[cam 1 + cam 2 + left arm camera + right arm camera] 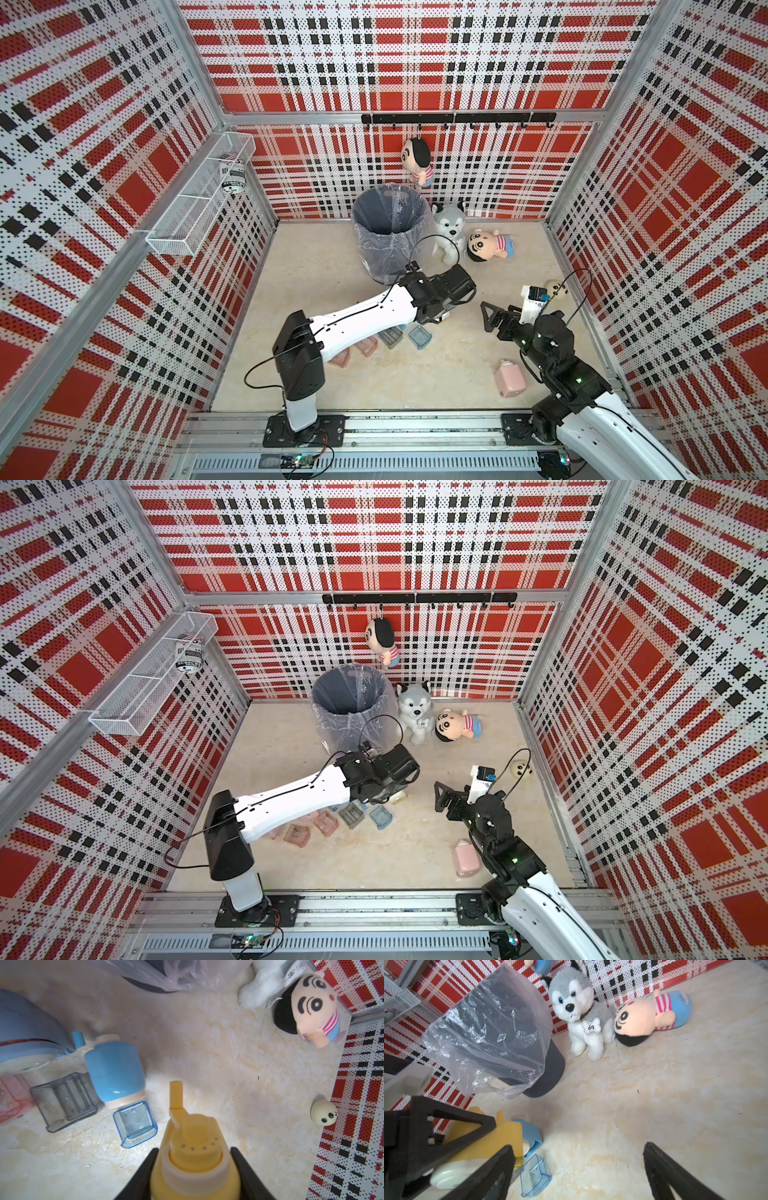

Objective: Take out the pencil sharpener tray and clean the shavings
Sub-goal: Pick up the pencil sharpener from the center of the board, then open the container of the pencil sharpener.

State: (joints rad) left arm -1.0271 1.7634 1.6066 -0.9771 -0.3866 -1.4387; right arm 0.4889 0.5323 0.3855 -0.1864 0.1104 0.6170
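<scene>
My left gripper (194,1150) is shut on a yellow pencil sharpener (193,1159), its crank handle pointing away from the jaws. From the right wrist the same yellow sharpener (500,1140) shows well above the table. In both top views the left wrist covers most of it. Beside it a clear blue tray (135,1124) (534,1176) (419,336) lies loose, with a grey tray (66,1099) (351,814) and a blue sharpener (114,1070) close by. My right gripper (578,1147) (498,318) hangs open over bare table, holding nothing.
A grey bin (390,224) (492,1028) lined with a clear bag stands at the back. A husky plush (449,230) and a doll (492,246) lie beside it. Pink trays (326,823) sit under the left arm. A pink sharpener (509,378) lies near the right arm.
</scene>
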